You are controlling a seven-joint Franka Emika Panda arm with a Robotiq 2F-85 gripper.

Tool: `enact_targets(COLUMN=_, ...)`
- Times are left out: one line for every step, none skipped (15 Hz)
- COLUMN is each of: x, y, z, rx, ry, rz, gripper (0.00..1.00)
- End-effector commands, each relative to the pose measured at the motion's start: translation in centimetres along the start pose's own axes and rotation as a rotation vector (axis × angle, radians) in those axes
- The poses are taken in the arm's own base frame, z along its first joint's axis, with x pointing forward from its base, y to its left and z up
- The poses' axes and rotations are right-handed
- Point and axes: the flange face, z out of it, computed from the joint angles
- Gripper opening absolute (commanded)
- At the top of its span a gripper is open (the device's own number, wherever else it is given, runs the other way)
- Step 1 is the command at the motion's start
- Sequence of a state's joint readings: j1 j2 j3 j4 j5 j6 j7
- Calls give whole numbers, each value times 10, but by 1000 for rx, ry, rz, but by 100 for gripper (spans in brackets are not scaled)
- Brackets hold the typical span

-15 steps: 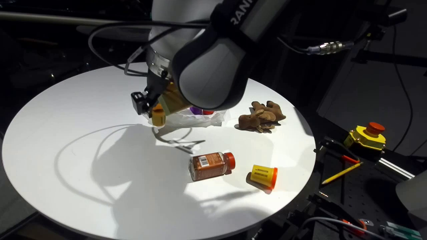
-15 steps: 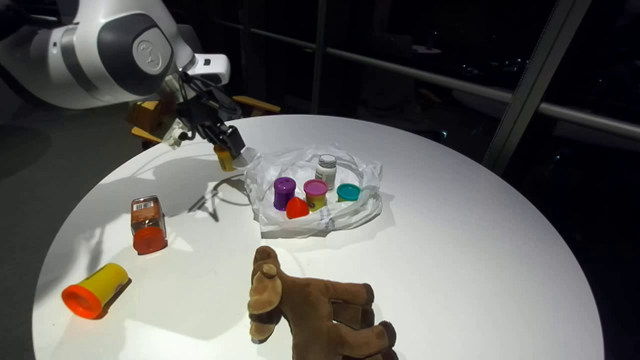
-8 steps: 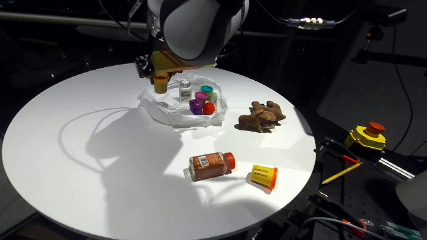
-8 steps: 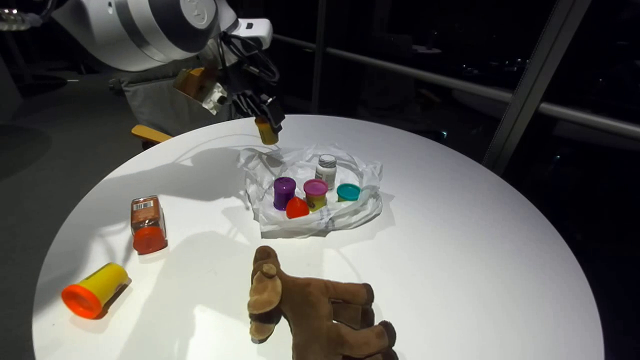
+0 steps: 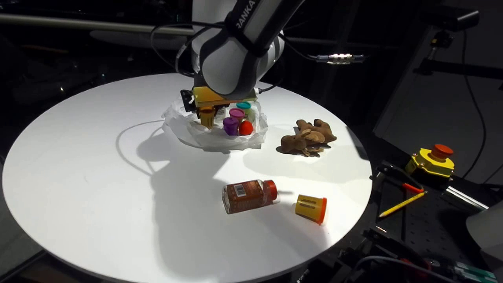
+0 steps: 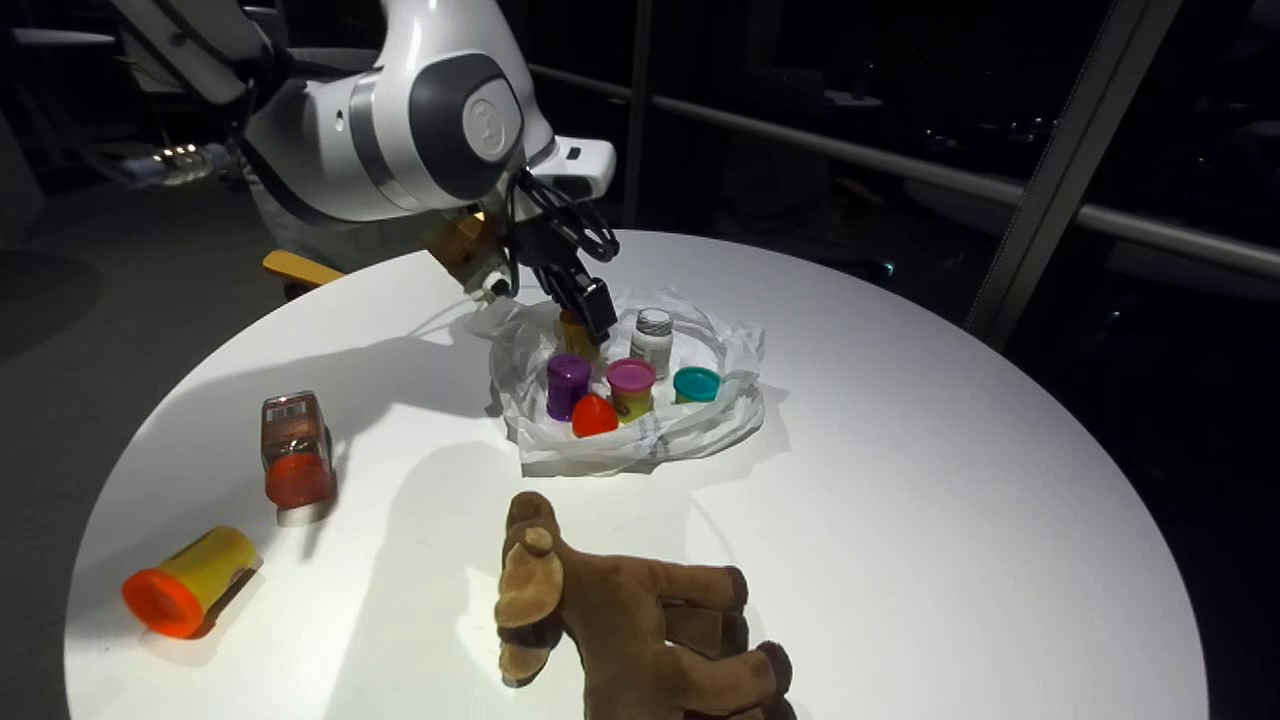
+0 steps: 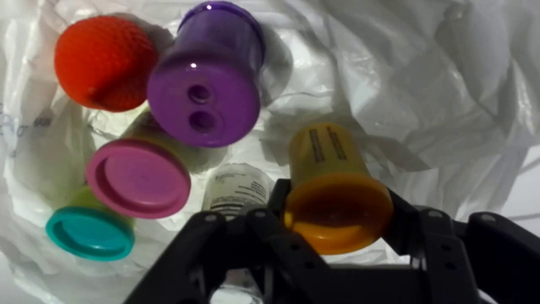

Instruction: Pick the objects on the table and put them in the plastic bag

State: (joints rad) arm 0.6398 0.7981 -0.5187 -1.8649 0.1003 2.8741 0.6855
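My gripper (image 7: 337, 207) is shut on an upright yellow cup with an orange lid (image 7: 327, 156). The cup (image 5: 207, 119) is inside the opening of the crinkled plastic bag (image 6: 590, 455); I cannot tell whether it touches the bottom. In the bag stand a purple cup (image 7: 206, 93), a red piece (image 7: 103, 63), a pink-lidded cup (image 7: 141, 177), a teal-lidded cup (image 7: 90, 232) and a white bottle (image 6: 653, 345), partly hidden by my fingers in the wrist view. Outside the bag lie a brown plush animal (image 6: 620, 620), a reddish-brown jar (image 5: 247, 195) and a yellow cup with a red-orange lid (image 5: 309, 207).
The white round table (image 5: 98, 196) bears everything. The purple cup and white bottle stand close to the held cup. Beyond the table edge are a yellow-and-red button box (image 5: 432, 159) and a pencil (image 5: 402, 204).
My gripper lifted the held yellow cup from beside the bag, carried it over the bag's rim, then lowered it into the bag's opening. The other objects have not moved.
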Motion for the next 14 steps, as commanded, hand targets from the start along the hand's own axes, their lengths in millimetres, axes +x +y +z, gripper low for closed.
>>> enact_targets(x=16, y=-7, z=2, rx=15, ry=-11, rz=45, gripper=76)
enact_targets(x=21, y=-7, z=-7, rx=27, ry=-6, rz=53, gripper=81)
enact_targets(x=26, y=-7, z=-13, rx=35, ry=7, rz=64, gripper=90)
enact_targets(x=33, y=-7, z=-24, rx=47, ry=16, rz=77, gripper=97)
enact_targets(x=40, y=-6, z=-37, rx=59, ry=20, rz=90, gripper=100)
enact_targets(x=47, y=-3, z=-54, rx=68, ry=29, rz=100, gripper=100)
enact_targets(x=51, y=2, z=-72, rx=68, ry=20, rz=90, gripper=100)
enact_targets(x=55, y=6, z=-91, rx=68, ry=-5, rz=68, gripper=100)
enact_targets(x=53, y=10, z=-111, rx=64, ry=-52, rz=7, gripper=100)
enact_targets(x=54, y=11, z=-129, rx=81, ry=-106, rz=-46, gripper=100)
enact_targets(x=51, y=14, z=-146, rx=91, ry=-134, rz=-80, gripper=100)
enact_targets(x=45, y=16, z=-158, rx=108, ry=-164, rz=-119, gripper=100)
enact_targets(x=41, y=18, z=-174, rx=112, ry=-180, rz=-162, gripper=100)
enact_targets(x=28, y=19, z=-180, rx=136, ry=-209, rz=-199, gripper=100)
